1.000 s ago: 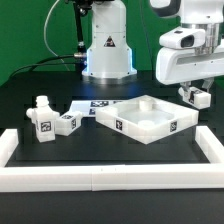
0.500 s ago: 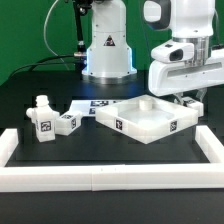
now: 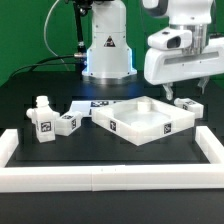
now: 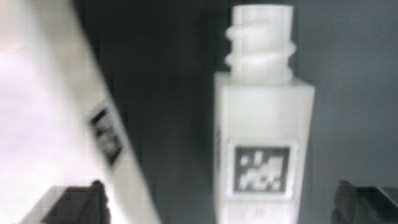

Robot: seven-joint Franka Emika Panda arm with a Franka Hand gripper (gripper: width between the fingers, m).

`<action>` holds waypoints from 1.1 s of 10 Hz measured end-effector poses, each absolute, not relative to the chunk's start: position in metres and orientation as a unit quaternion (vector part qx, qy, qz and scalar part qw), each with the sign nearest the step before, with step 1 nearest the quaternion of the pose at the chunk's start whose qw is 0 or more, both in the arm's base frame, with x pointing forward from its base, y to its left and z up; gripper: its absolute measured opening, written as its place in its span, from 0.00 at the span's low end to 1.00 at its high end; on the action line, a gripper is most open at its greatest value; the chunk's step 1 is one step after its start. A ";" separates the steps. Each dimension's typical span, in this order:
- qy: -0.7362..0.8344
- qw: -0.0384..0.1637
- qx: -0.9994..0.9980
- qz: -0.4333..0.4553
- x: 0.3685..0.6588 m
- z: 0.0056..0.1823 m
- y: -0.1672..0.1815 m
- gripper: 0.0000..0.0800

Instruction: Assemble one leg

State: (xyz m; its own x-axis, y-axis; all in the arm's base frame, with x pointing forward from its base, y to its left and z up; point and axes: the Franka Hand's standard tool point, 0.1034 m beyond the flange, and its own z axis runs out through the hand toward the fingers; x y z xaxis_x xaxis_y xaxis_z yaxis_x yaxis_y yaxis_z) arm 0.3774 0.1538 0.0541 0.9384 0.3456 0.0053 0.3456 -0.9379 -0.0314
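One second on, the gripper, jaws held well apart, has been carried slightly toward the exterior view's left, the leg now set down and released between them beside the tray-like part, unassembled.

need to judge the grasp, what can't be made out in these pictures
- Wrist view: the fingers of the pincer are cut off by the picture's edge.
- Wrist view: the tag on the small white block-shaped plastic leg is blurred, unreadable.
- Exterior view: the marker board is mostly hidden by the large flat white square tray.
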 end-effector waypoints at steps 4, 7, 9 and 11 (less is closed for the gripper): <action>-0.266 0.009 -0.964 -0.018 0.418 0.067 0.102 0.81; -0.254 0.010 -0.967 -0.017 0.424 0.069 0.114 0.81; -0.258 0.010 -0.966 -0.017 0.426 0.069 0.109 0.81; -0.283 0.007 -0.959 0.000 0.444 0.074 0.053 0.81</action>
